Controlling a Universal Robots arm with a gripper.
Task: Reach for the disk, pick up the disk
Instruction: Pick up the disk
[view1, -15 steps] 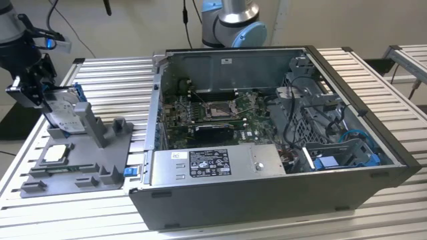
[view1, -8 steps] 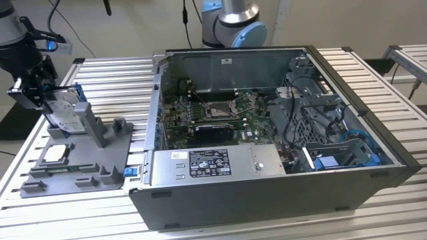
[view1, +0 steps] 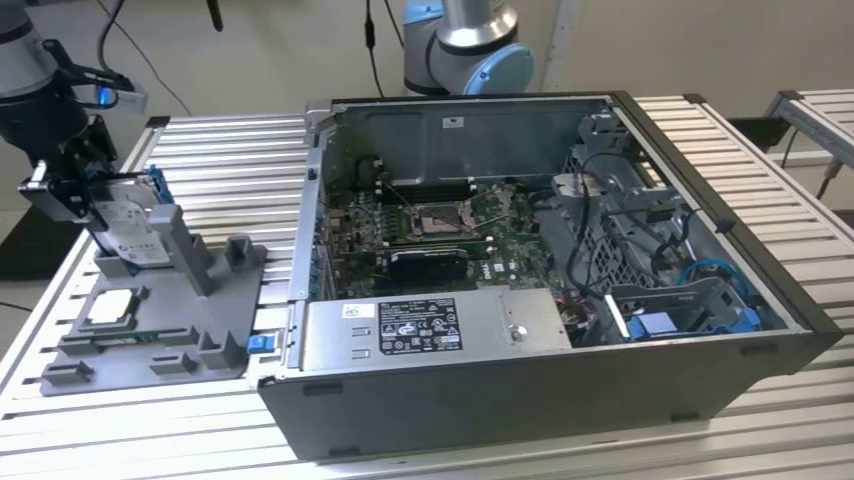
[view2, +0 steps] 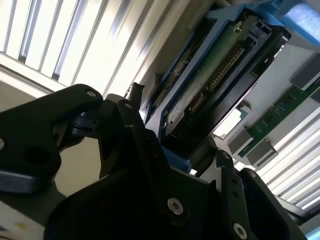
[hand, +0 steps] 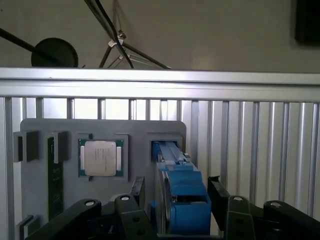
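Labels first: the disk (view1: 134, 235) has 1 white label w/ dark print, too small to read. The silver power box (view1: 534, 322) inside the PC case (view1: 534, 405) has 1 black label (view1: 416, 327) w/ white print, can't read that either. 1 tiny white sticker (view1: 454, 123) sits on the case's inside back wall. Count: 1 disk, 1 square chip (hand: 99, 157), 1 green memory stick (hand: 54, 182), 1 grey holder (view1: 230, 300), 1 open PC case, 1 claw (hand: 175, 195). The disk stands up on its edge in a slot of the grey holder. The holder lies on the slatted metal table (view1: 214, 150), at the exterior view's left of the PC case. A blue plastic frame goes round the disk. The chip lies flat in its own square pocket just beside the disk's slot, and the memory stick lies in a groove on the chip's other side. The claw is right at the disk, w/ the disk's blue edge in the middle of it in both wrist views. Can't tell if the claw is clamped on the disk or apart from it. 1 more robot base (view1: 467, 50) stands behind the PC case.
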